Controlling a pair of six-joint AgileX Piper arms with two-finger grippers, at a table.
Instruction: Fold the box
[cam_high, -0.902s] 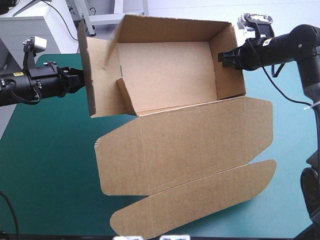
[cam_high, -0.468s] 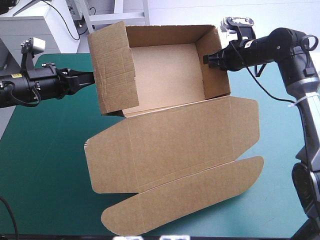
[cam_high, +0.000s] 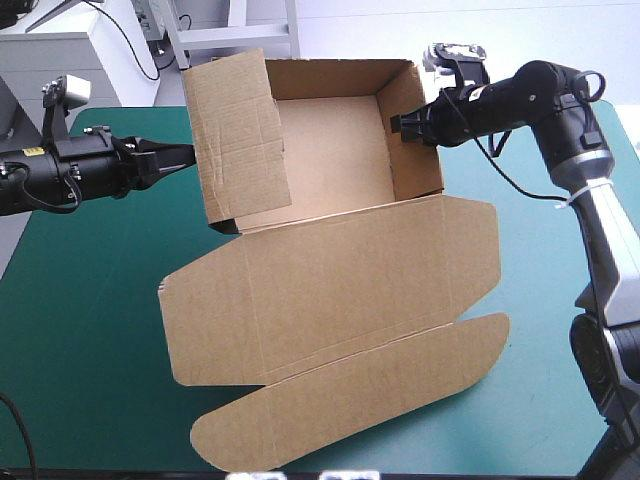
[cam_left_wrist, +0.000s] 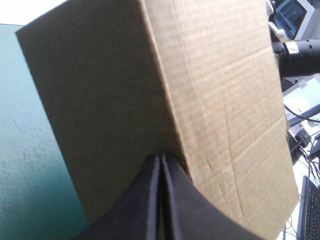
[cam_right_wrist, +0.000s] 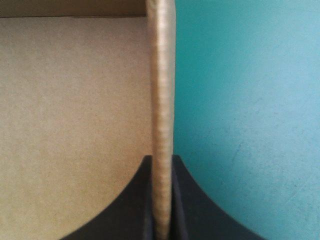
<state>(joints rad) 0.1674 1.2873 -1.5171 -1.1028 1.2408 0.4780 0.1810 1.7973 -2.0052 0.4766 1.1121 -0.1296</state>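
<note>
Pinching the box (cam_high: 330, 290) is the right gripper (cam_high: 399, 125).

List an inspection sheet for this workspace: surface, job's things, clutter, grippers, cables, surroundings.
surface: teal-green cover, smooth where it shows.
job's things: brown box, an open tray with walls raised; lid lies open toward the near edge.
clutter: nothing seen.
grippers: left gripper, jaws shut, tip against the box's left wall; right gripper, jaws shut on the right wall at its edge.
cables: nothing seen beyond the robot's own.
surroundings: a white cabinet and a white frame past the far edge.
</note>
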